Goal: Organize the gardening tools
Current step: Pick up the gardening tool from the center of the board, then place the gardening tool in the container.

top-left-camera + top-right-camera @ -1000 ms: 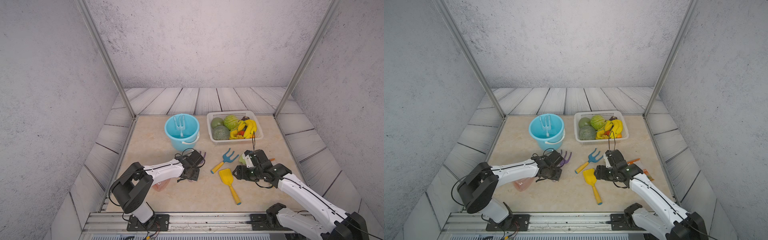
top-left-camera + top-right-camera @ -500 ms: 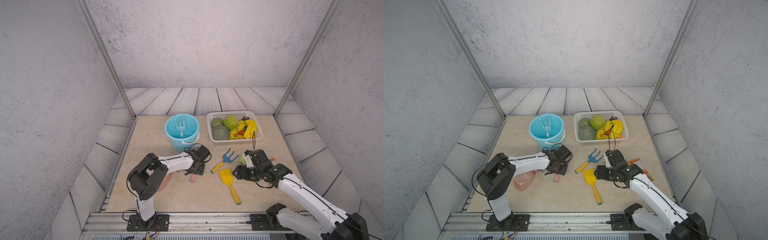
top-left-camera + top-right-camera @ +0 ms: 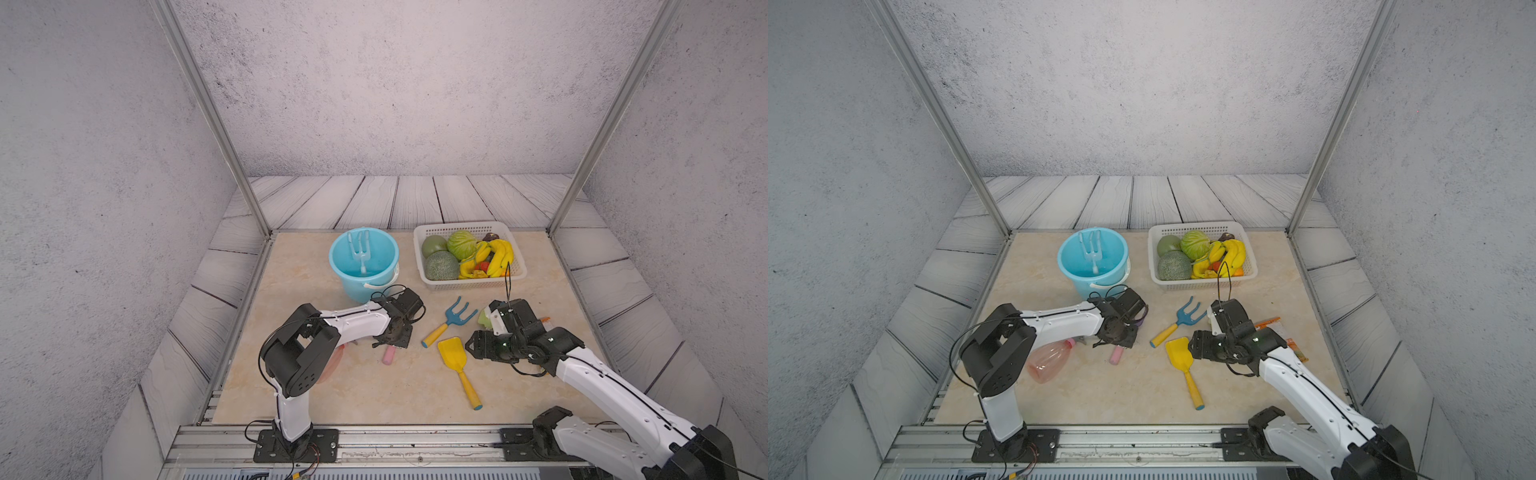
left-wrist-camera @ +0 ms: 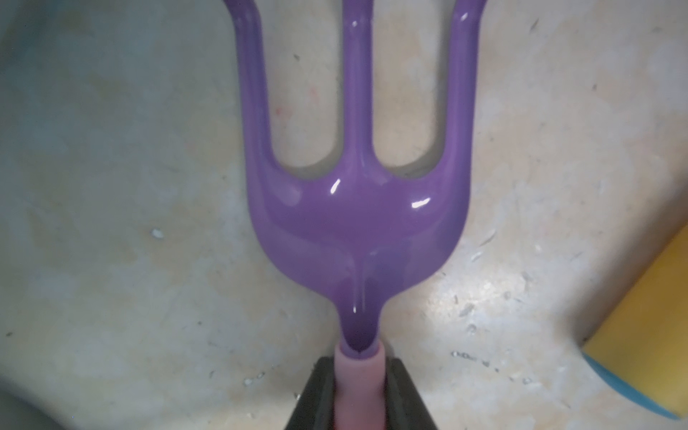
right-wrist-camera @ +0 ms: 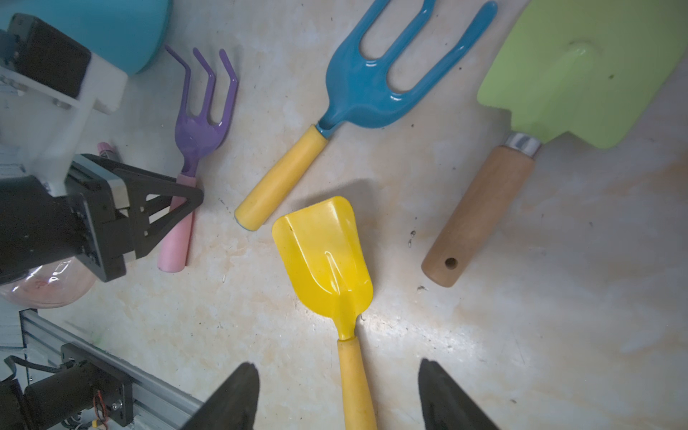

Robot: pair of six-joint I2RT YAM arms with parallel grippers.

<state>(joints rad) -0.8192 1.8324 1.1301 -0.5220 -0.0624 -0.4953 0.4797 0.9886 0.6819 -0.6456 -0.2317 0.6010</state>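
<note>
My left gripper (image 4: 359, 391) is shut on the pink handle of the purple fork (image 4: 357, 223), which lies flat on the table in front of the blue bucket (image 3: 332, 259). A light-blue fork (image 3: 359, 249) stands in that bucket. My right gripper (image 5: 337, 394) is open and hovers over the yellow shovel (image 5: 324, 257), its fingers on either side of the handle without touching it. The blue fork (image 5: 372, 89) and the green wooden-handled trowel (image 5: 580, 67) lie beside the shovel. The pink spray bottle (image 3: 1050, 359) lies on its side behind the left arm.
A white basket (image 3: 469, 282) of fruit and vegetables stands at the back right next to the bucket. An orange snack packet (image 3: 1293, 347) lies under the right arm. Metal frame posts and the front rail bound the table.
The left jaws have closed on the purple fork's pink handle, and the left arm's elbow has risen and swung toward the middle. The right arm has not moved.
</note>
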